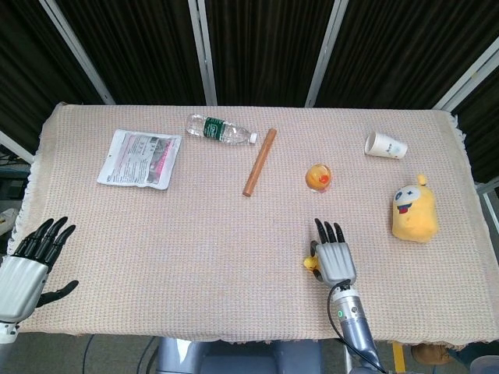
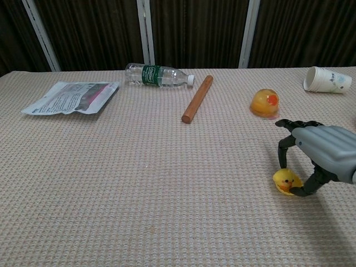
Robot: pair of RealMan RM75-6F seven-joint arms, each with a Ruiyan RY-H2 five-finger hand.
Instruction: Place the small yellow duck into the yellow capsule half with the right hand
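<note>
My right hand [image 2: 320, 156] pinches the little duck [image 2: 286, 181] between thumb and fingertip, low on the cloth [image 2: 139, 183], well short of the capsule half [image 2: 263, 103]. Light, smooth, probably slippery; I'd grip its round sides.

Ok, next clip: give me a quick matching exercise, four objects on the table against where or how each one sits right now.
Things:
1. small yellow duck
2. paper cup
3. wooden stick
4. plush toy

Places:
A. on its side, far right corner
B. between water bottle and yellow capsule half
C. at the right hand
D. right edge, nearer than the cup

Pairs: 1-C, 2-A, 3-B, 4-D
</note>
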